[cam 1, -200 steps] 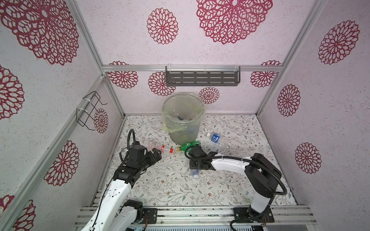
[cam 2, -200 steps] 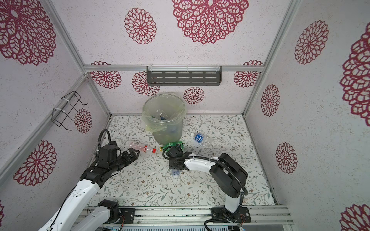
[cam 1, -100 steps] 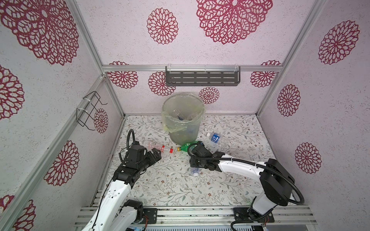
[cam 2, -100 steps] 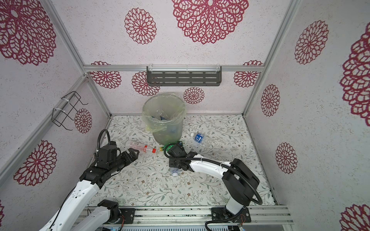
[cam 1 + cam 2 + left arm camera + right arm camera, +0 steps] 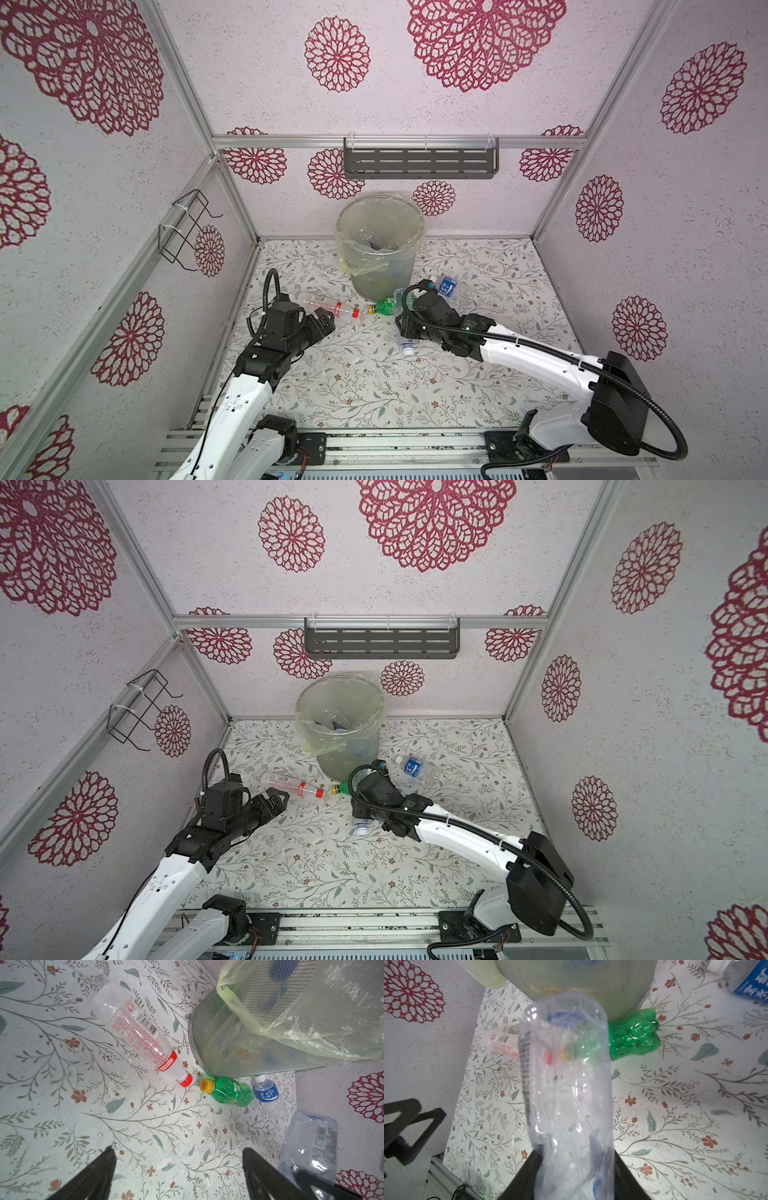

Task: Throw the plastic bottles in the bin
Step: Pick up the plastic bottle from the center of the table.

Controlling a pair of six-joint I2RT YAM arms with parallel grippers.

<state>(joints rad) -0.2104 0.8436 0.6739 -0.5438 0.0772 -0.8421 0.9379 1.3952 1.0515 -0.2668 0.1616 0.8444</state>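
the tall translucent grey-green bin [image 5: 380,282], lined with a thin yellowish bag folded over its rim, stands at the back of the floral-patterned desk [image 5: 374,386], below a dark slotted wall shelf [image 5: 419,164]. several clear bottles [image 5: 382,241] lie inside it.

the right tool [image 5: 402,332] is pinching a crumpled clear plastic bottle [image 5: 566,1084]. in the right wrist view its dark fingers [image 5: 525,1174] press in on both sides of the squashed end, and the rest of the bottle sticks out toward the bin's foot. in both top views a small clear end shows below the tool, in front of the bin. i cannot tell whether it touches the desk.

the left tool [image 5: 326,322] is spread wide and holds nothing, well above the left part of the desk. in the left wrist view its two fingers [image 5: 97,1169] frame bare desk.

ahead of its tips and apart from them, a long clear plastic bottle with a red cap and red label [image 5: 328,305] lies on its side. its cap faces the yellow cap of a small green plastic bottle [image 5: 384,308], near but not touching. the green one lies right at the foot of the bin. just beside its base, a small clear bottle with a blue label and white cap [image 5: 451,288] lies to the right of the bin's foot.

a black wire rack [image 5: 187,232] hangs on the left wall.
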